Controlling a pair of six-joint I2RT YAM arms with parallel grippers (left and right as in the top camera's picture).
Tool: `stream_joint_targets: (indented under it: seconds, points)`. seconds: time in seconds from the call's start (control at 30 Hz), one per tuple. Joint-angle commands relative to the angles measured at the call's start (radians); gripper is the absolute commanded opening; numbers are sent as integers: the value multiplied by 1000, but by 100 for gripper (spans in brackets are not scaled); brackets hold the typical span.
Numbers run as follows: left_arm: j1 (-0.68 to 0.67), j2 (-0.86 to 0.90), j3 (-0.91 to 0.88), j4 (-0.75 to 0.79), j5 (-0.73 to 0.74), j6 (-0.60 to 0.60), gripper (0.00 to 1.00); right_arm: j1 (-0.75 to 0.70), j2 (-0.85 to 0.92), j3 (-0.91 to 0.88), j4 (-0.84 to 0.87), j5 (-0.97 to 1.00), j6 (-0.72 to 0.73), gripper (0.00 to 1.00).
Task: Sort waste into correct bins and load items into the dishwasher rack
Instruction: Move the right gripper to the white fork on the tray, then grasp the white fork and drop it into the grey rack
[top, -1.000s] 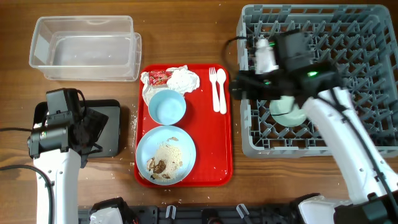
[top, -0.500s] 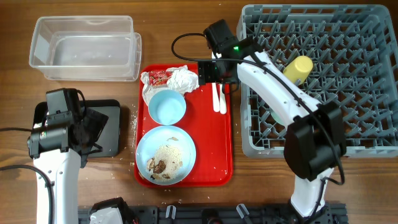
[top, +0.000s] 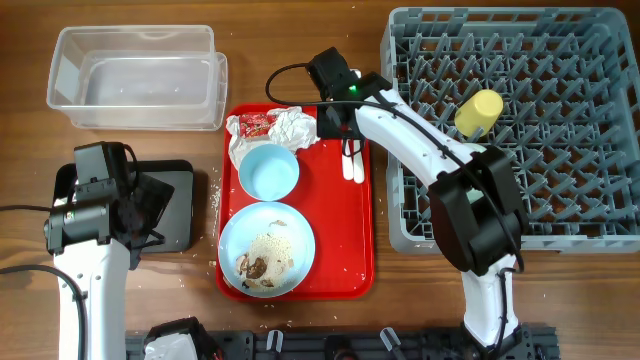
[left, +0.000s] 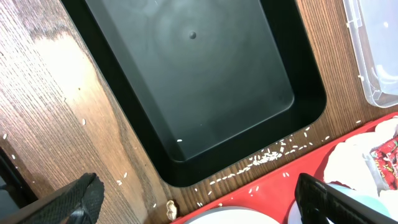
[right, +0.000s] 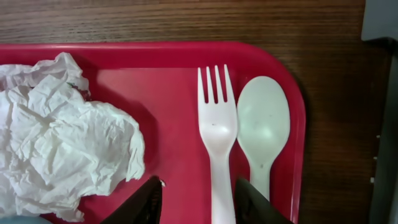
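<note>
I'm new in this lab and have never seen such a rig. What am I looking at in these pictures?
Two robot arms work at a wooden table. One picture looks down from above; the other two come from cameras on each wrist. On the red tray lie a crumpled napkin, a wrapper, a small blue bowl, a plate with rice, a fork and a spoon. A yellow cup lies in the grey rack; a clear tub and a black tray sit on the left. The left tool hangs open by the black tray, holding nothing. The right tool is open, its fingers either side of the fork's handle.
</note>
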Motion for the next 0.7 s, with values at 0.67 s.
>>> stream_joint_targets:
  seconds: [0.67]
  points:
    - [2, -11, -2, 2, -17, -13, 100, 0, 138, 2, -4, -43, 29, 13]
